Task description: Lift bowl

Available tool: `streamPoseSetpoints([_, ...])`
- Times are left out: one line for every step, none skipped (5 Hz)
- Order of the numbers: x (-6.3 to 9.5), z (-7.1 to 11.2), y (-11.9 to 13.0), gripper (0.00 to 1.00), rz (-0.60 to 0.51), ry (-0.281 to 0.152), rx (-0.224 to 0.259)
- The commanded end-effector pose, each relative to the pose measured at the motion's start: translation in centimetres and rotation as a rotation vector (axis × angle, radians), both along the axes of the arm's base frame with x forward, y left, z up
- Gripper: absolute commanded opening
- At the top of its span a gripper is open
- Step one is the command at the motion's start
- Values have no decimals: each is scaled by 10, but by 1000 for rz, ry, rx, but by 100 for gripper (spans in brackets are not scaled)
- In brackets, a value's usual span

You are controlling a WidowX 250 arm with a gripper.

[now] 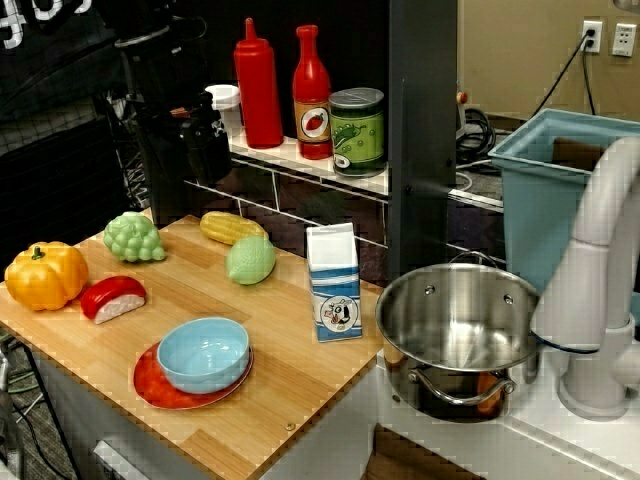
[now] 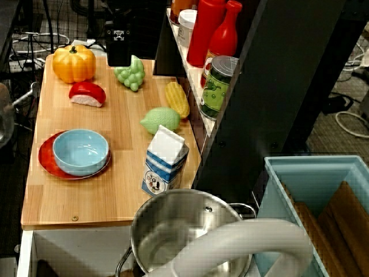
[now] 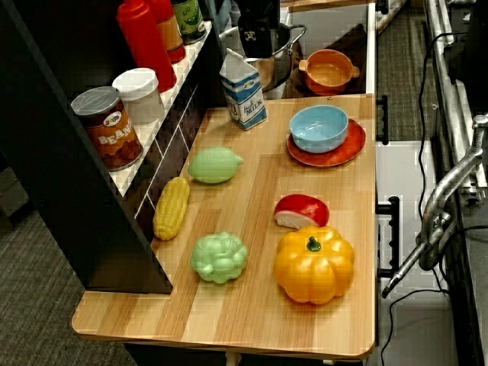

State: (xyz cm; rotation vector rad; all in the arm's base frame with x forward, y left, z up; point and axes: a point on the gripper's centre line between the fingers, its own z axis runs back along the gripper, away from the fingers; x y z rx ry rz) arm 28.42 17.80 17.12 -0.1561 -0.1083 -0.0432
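The light-blue bowl (image 1: 203,354) sits upright on the red-orange plate (image 1: 150,388), near the front edge of the wooden counter (image 1: 290,390), well apart from everything else. The gripper (image 2: 119,36) is high over the middle of the counter: in the view from over the pot it hangs as a dark block at the back, just beside the green grapes (image 2: 130,74) and near the pumpkin (image 2: 74,62). So from the jaws the bowl lies forward and down along the counter's length, w/ nothing standing between. Can't tell how the jaws are set; the thing's too dark and seen end-on in every view. Bowl's round, so no long axis to line up w/; I'd guess any rim pinch works, prob. the side facing the arm. Milk carton (image 1: 333,283) and steel pot (image 1: 458,320) are off to the side, no bother. Plate under it may shift if the rim gets nudged.
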Motion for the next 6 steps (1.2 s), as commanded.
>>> streamPoseSetpoints([0,0,0,100,0,0,0])
streamPoseSetpoints([-6,-17,2,100,-27,2,28])
streamPoseSetpoints([-12,-30,4,100,-39,-3,46])
streamPoseSetpoints([-19,-41,5,100,-54,-12,65])
streamPoseSetpoints([-28,-53,6,100,-70,-33,82])
streamPoseSetpoints([-34,-65,5,100,-79,-34,104])
